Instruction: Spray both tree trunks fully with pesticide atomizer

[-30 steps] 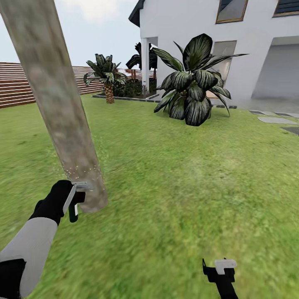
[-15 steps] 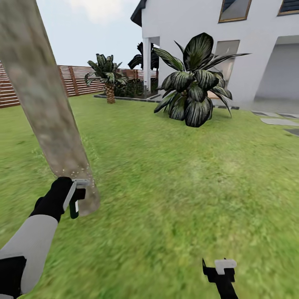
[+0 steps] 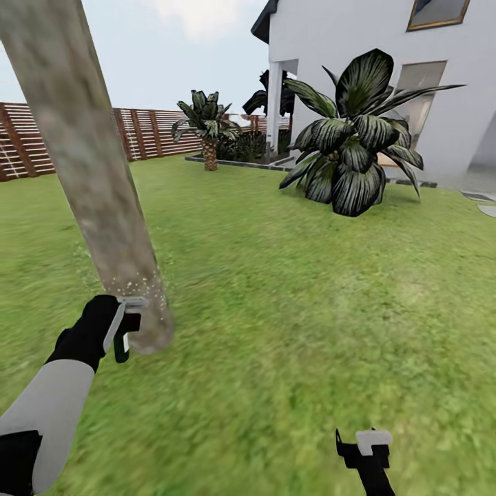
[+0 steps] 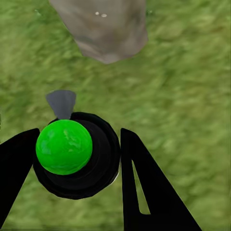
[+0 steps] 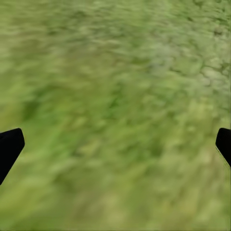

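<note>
Lawn [image 3: 289, 324] covers most of the head view, blurred green. White house [image 3: 365, 76] at 1–2 o'clock, brown slat fence [image 3: 41, 141] along the far edge at 10 o'clock. Tree trunk [image 3: 89, 172] — mottled grey-brown, thick, leaning in the head view — runs from 11 o'clock down to its base near 8 o'clock; pale specks dot the bark just above the base. Big dark-leafed plant [image 3: 358, 148] stands at 1 o'clock before the house, a short palm [image 3: 207, 127] further back at 12 o'clock.

Left gripper [image 3: 122, 329] sits at 8 o'clock, just beside the trunk base, its jaws closed round the pesticide atomizer [image 4: 77, 154] — black round body with a bright green top, a grey nozzle pointing at the trunk foot, black fingers [image 4: 144, 187] pressed on both sides of it. In the head view the atomizer shows as a dark green bit under the grey fingertip.

Right gripper [image 3: 365, 448] low at 5 o'clock, well apart from the trunk. Its jaws are spread wide over bare grass, nothing between them.
</note>
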